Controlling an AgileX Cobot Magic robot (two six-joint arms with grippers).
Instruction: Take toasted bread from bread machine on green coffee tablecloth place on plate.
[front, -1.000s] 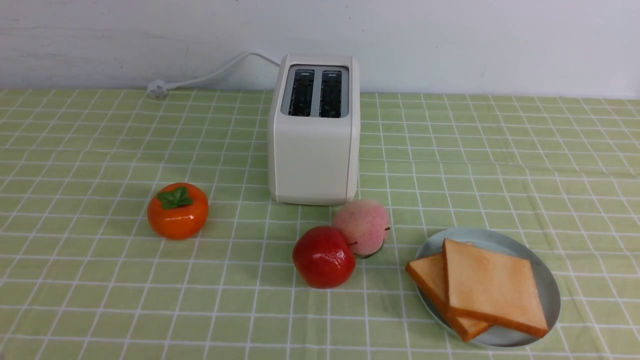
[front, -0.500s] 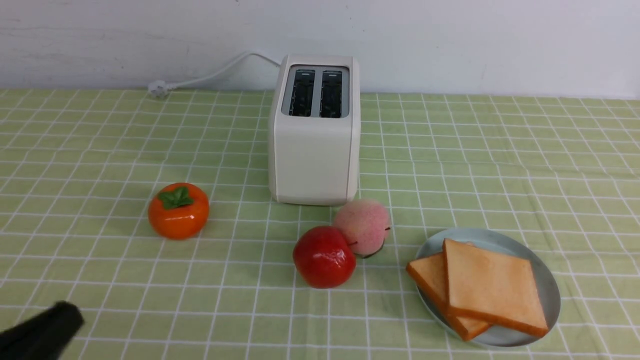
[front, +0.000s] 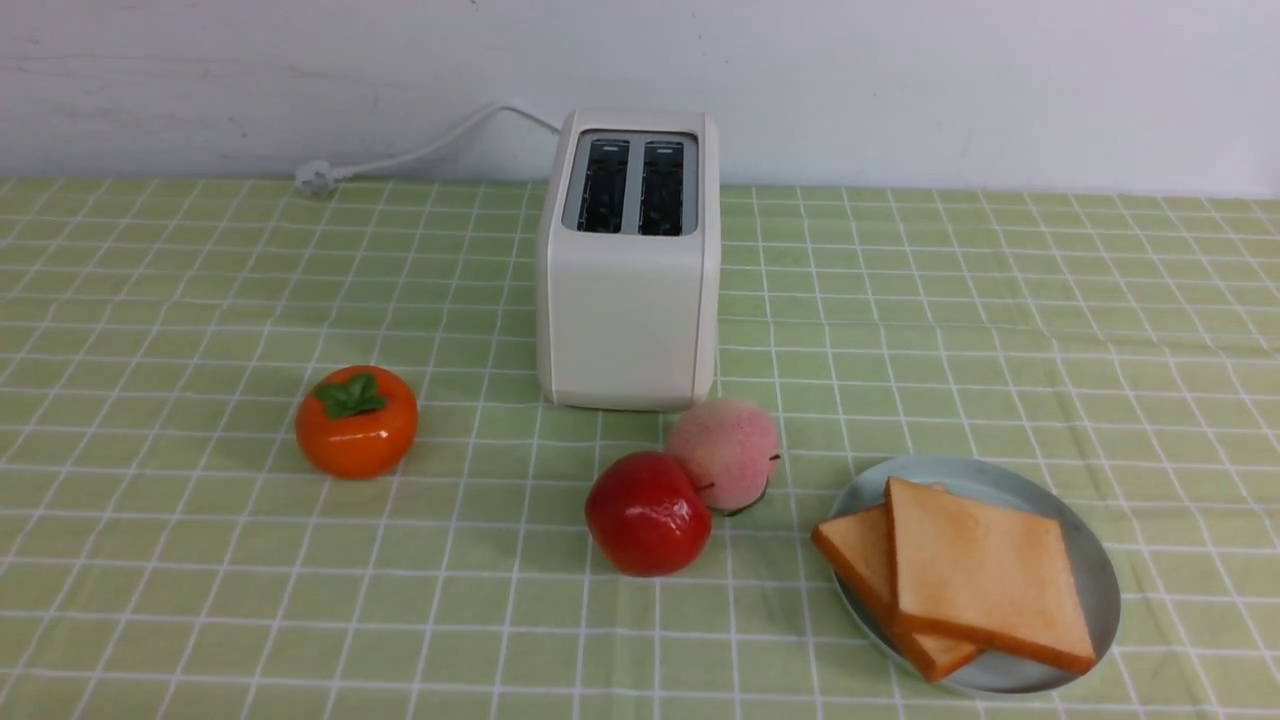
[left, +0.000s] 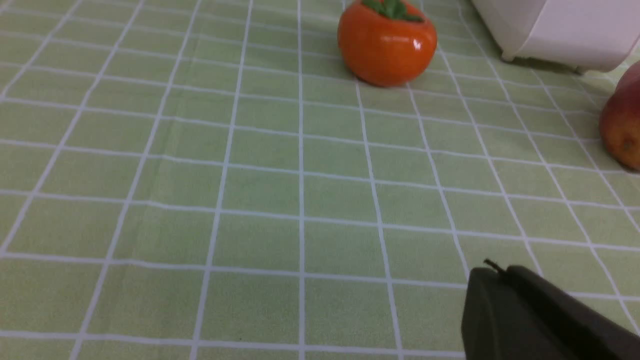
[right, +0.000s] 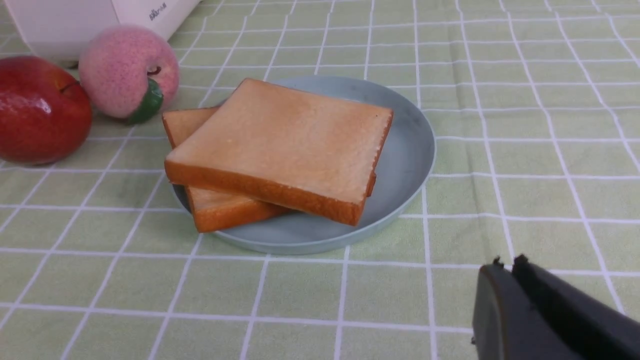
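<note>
Two slices of toasted bread (front: 985, 570) lie stacked on the pale blue-green plate (front: 1095, 560) at the front right of the green checked tablecloth (front: 200, 300); the right wrist view shows them too (right: 285, 142). The cream bread machine (front: 628, 290) stands at the back centre with both dark slots empty. Neither gripper shows in the front view. My left gripper (left: 492, 272) is shut and empty above bare cloth. My right gripper (right: 505, 267) is shut and empty, a little in front of the plate (right: 410, 150).
An orange persimmon (front: 356, 421) sits left of the bread machine. A red apple (front: 648, 513) and a pink peach (front: 724, 452) sit touching in front of it, just left of the plate. The white power cord (front: 420, 150) runs along the back wall.
A dark arm part showed at the front view's lower left half a second ago and has gone out of view. Toast, plate and fruit have not moved.
</note>
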